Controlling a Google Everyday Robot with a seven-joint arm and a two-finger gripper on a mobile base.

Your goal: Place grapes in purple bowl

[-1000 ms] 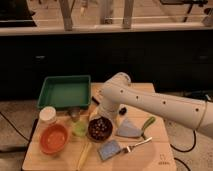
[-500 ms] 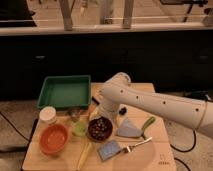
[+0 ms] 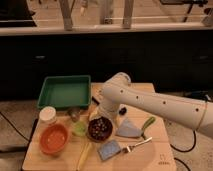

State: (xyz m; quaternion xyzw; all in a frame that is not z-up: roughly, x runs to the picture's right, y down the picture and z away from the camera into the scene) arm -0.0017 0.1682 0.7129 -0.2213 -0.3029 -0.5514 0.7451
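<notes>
White arm angled down-left, end effector (image 3: 102, 116) low, wrist bent.

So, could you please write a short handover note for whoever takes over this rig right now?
Gripper: at the far rim of the purple bowl, largely hidden behind the arm's wrist.
Grapes: a dark cluster lies inside the purple bowl, between the small green cup and the grey cloth.
Done: grapes appear to be in the bowl.
Left: confirm release, then lift the arm clear.
</notes>
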